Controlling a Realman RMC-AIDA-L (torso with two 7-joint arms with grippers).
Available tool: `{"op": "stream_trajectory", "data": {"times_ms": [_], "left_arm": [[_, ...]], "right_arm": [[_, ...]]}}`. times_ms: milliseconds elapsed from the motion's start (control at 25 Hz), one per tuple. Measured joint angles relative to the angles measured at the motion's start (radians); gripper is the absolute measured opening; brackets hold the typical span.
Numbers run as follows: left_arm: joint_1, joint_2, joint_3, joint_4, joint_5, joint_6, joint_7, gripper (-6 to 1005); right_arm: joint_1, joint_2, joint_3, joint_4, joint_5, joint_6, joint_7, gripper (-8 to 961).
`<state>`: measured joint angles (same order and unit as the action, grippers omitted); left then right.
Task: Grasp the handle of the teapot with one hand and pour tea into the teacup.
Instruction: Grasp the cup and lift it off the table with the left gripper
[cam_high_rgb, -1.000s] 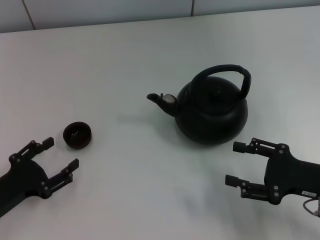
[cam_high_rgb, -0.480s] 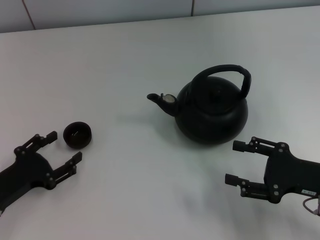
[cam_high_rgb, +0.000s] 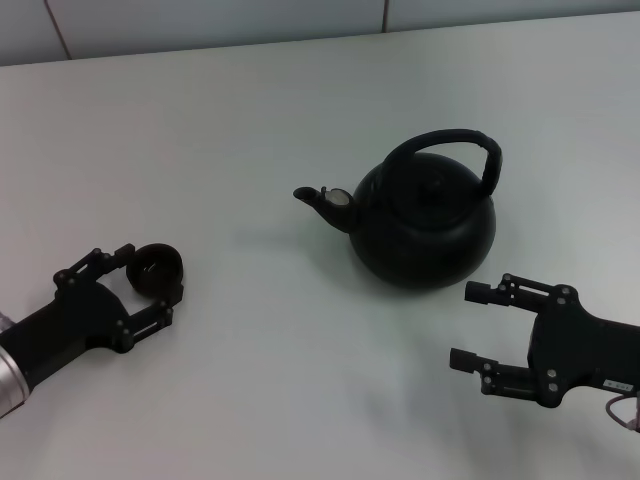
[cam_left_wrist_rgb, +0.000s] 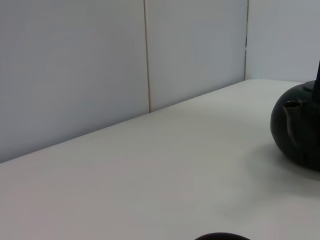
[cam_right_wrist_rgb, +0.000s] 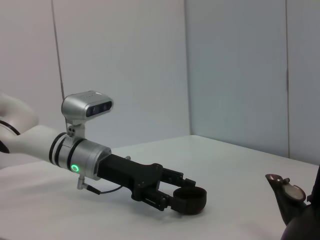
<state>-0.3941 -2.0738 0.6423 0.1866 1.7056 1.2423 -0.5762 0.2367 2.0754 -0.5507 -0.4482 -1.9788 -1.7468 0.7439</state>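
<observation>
Round matte teapot, ribbed handle

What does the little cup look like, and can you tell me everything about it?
The teacup is tiny, round and dark brown-black, with no handle, shaped like a small bowl. It stands upright on the white table, well apart from the big black teapot, whose spout points toward its side. The left hand has its open fingers around the cup, one on each side. What is inside cannot be made out.
</observation>
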Motion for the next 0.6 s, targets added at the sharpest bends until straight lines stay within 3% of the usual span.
{"op": "stream_trajectory", "data": {"times_ms": [600], "left_arm": [[-0.026,0.001,0.002,-0.017,0.0,-0.02,-0.002,794]], "right_arm": [[0.014,0.0,0.002,-0.001,0.0,0.0,0.0,740]]}}
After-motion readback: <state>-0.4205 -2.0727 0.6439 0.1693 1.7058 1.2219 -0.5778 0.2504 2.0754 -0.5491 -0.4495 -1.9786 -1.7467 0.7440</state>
